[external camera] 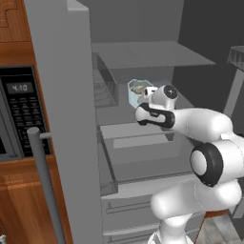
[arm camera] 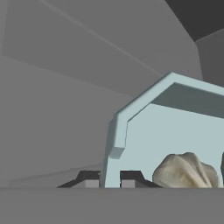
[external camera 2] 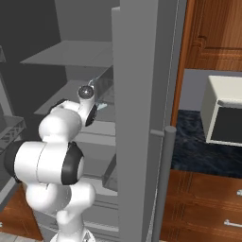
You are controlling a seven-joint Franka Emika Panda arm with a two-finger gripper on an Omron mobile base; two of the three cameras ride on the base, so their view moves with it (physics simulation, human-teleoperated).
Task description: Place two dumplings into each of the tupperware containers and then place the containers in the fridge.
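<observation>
Holding: small pale-blue plastic tray (arm camera: 175, 131), pinched by its rim in the gripper (arm camera: 110, 180), fingers pressed tight on it.
Inside it: one lumpy beige dumpling (arm camera: 186, 170) shows; I cannot tell if there are more.
Where: tray is inside the open tall grey fridge (external camera: 62, 95), over a grey shelf (external camera: 143, 55).
Left to do: set it down, let go.

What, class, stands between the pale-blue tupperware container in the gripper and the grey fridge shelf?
Nothing visible. The gripper is shut on the rim of the pale-blue tupperware container, already inside the open grey fridge above a bare shelf.
</observation>
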